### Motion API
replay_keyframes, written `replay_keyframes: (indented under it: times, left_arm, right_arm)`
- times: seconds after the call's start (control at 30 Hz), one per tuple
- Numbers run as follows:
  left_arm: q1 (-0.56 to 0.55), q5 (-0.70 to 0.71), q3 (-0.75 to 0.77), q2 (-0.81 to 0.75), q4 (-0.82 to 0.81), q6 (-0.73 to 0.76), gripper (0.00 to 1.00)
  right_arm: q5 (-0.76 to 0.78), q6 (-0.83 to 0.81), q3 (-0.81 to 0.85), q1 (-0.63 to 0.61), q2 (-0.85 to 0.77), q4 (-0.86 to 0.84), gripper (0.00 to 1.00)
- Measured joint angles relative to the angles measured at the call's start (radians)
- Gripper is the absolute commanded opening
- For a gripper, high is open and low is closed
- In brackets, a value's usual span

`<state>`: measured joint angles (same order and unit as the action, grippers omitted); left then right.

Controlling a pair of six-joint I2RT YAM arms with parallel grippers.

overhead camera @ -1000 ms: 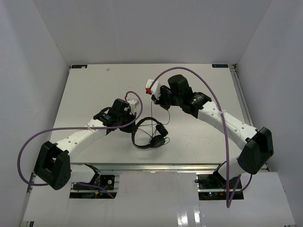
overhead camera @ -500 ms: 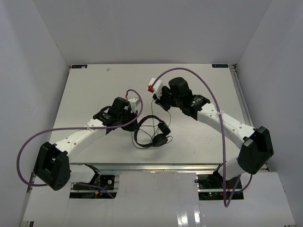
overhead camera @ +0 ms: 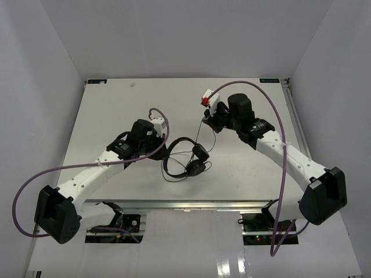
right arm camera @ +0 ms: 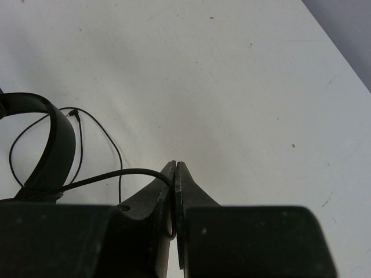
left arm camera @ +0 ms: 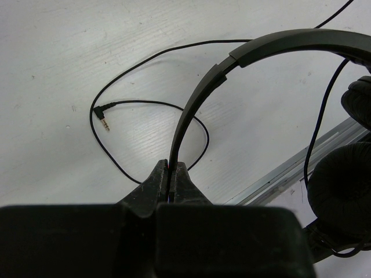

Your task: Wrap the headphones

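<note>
The black headphones (overhead camera: 186, 160) are held up over the middle of the table, earcups (overhead camera: 196, 168) to the right. My left gripper (overhead camera: 164, 149) is shut on the thin headband (left arm camera: 278, 43), which rises from between its jaws in the left wrist view (left arm camera: 172, 169). My right gripper (overhead camera: 204, 120) is shut on the thin black cord (right arm camera: 116, 174) and holds it above and to the right of the headphones. The cord runs from it down to the earcups. Loose cord (left arm camera: 145, 104) loops on the table and ends in the plug (left arm camera: 102, 114). The headband also shows in the right wrist view (right arm camera: 58, 139).
A metal rail (left arm camera: 301, 162) runs along the table's near edge, just beyond the earcups (left arm camera: 342, 191). White walls enclose the table (overhead camera: 116, 104) on three sides. Purple arm cables (overhead camera: 272, 110) arch over each arm.
My right gripper has moved right and a little back with the cord in it, drawing the cord longer. The left arm has risen slightly, and the headphones moved with it.
</note>
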<state>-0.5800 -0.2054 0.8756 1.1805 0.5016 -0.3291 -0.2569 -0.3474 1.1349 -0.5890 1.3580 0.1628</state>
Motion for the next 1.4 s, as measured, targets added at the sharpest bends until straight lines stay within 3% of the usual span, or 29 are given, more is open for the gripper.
replay_keyframes:
  times: [0.47,1.4]
  left_arm:
    - [0.000,0.009,-0.002,0.017,0.015,-0.012,0.00]
    - [0.000,-0.027,0.005,-0.044,0.019,-0.050,0.00]
  right_arm:
    - [-0.103,0.025,-0.006,0.009,-0.031,-0.032,0.08]
    - [-0.114,0.066,-0.105,0.047,-0.007,-0.105,0.08]
